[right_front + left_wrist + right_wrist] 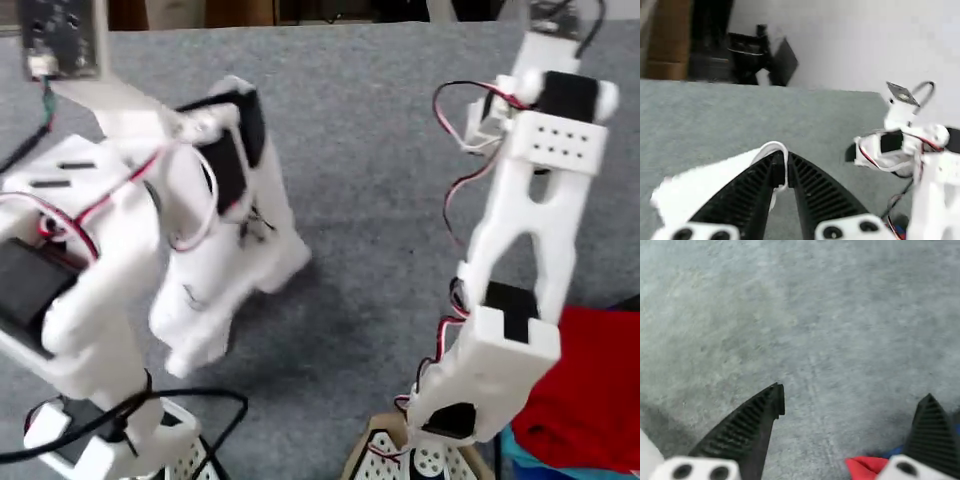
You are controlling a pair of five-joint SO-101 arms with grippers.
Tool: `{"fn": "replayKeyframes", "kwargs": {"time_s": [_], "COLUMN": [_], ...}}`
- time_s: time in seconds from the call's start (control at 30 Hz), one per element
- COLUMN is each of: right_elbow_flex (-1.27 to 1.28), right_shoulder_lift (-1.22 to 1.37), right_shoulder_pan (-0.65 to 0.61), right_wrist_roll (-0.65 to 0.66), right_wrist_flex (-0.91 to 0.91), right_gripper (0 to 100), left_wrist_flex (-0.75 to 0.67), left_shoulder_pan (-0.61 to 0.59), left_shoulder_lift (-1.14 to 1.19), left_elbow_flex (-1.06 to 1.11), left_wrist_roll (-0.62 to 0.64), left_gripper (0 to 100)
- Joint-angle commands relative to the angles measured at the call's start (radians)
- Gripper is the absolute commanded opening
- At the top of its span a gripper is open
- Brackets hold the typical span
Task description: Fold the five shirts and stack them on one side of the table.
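Clearly the left pincer [781, 157] is closed on a fold of the white shirt [695, 187], a thin loop of cloth pinched right at the tips. In the high view the shirt [245, 265] hangs from that arm above the left half of the grey surface [380, 120]. I cannot tell whether its lower end touches down.

The right pincer [854, 395] is wide open and holds nothing, over bare surface. Near it, a red shirt [590, 380] lies at the surface's near right corner, beside the right arm's base, with a bit of blue cloth [515, 447] showing under it.

The white shirt looks light and limp. It will sag, swing and bunch rather than keep any shape, so a single pinch gives little control over where the rest falls. The thin fabric could also slide out of a shallow grip. A better hold is probably two spread points along a seam, such as the shoulders or the hem corners, one per pincer. That way it can be laid flat before folding.
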Motion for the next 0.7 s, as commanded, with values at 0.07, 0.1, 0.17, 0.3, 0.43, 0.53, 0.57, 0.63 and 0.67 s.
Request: {"fn": "replayKeyframes", "kwargs": {"time_s": [0.07,0.1,0.17,0.3,0.43,0.53,0.57,0.63,0.67], "right_elbow_flex": [-0.058,-0.058,-0.058,-0.058,-0.054,-0.058,-0.058,-0.058,-0.058], "right_shoulder_lift": [-0.094,-0.094,-0.093,-0.088,-0.088,-0.087,-0.087,-0.087,-0.087], "right_shoulder_pan": [0.041,0.045,0.050,0.065,0.076,0.077,0.074,0.070,0.068], "right_wrist_roll": [0.012,0.012,0.012,0.012,0.014,0.021,0.034,0.054,0.055], "right_wrist_flex": [0.017,0.017,0.017,0.017,0.017,0.017,0.017,0.017,0.017], "right_gripper": [40.1,40.1,40.1,40.1,40.1,40.1,40.1,40.1,40.1], "left_wrist_flex": [0.011,0.011,0.011,0.011,0.011,0.011,0.011,0.011,0.011], "left_shoulder_pan": [0.091,0.100,0.107,0.098,0.103,0.104,0.106,0.115,0.126], "left_shoulder_lift": [-0.022,-0.022,-0.022,-0.015,-0.013,-0.013,-0.013,-0.021,-0.022], "left_elbow_flex": [0.118,0.158,0.236,0.344,0.473,0.598,0.641,0.729,0.767], "left_wrist_roll": [-0.018,-0.020,-0.020,-0.023,-0.023,-0.023,-0.025,-0.086,-0.133], "left_gripper": [2,2,2,2,2,2,2,4,7]}}
